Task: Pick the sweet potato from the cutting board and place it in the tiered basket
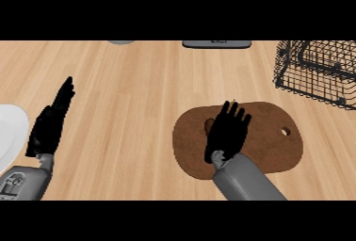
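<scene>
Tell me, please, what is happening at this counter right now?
The robot's right hand is over the brown cutting board, fingers straight, covering most of the sweet potato, of which only a sliver shows at its left. Nothing is lifted yet. The wire tiered basket waits at the far right. The left hand rests open beside a white plate.

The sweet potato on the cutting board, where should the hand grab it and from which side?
Only a sliver of the sweet potato shows, at the left edge of the right hand, which hovers open above it on the cutting board. It seems to lie lengthwise, pointing away from the robot, so probably grip its middle from above, fingers and thumb closing across its narrow width. Its full shape is hidden.
</scene>
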Tool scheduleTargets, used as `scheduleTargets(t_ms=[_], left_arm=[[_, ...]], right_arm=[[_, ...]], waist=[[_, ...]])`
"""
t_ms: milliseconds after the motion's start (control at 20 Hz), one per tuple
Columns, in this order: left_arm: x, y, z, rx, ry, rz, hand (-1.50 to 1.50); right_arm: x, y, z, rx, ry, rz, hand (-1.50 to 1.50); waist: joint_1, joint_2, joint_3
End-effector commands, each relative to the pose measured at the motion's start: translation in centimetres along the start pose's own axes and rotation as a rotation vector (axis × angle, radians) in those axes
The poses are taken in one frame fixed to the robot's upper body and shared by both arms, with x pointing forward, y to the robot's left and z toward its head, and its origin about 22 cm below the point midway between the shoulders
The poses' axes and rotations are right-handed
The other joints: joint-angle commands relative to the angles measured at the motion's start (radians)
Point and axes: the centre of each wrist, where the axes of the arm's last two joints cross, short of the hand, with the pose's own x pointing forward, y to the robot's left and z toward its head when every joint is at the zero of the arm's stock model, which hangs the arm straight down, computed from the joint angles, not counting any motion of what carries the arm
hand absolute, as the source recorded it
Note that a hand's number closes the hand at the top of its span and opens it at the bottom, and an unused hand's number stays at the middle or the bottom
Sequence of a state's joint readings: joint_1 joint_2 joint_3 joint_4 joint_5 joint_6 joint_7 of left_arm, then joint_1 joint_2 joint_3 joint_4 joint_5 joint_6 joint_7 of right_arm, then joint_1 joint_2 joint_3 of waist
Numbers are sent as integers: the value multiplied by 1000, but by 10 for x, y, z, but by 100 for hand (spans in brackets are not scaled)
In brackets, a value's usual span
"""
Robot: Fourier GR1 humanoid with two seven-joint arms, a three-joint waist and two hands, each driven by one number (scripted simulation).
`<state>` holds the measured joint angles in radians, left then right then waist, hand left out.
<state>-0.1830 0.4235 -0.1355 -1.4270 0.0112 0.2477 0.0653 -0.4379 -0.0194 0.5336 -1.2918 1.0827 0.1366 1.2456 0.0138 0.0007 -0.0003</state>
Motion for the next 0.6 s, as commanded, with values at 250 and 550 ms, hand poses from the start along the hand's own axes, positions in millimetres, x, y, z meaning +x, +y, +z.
scheduleTargets(t_ms=[250,550], left_arm=[[1,6,-3,7,-12,-7,0],[5,-4,1,5,1,6,0]], right_arm=[[13,12,-2,62,186,-3,-150],[0,33,-22,230,142,48,150]], waist=[[2,1,0],[4,1,1]])
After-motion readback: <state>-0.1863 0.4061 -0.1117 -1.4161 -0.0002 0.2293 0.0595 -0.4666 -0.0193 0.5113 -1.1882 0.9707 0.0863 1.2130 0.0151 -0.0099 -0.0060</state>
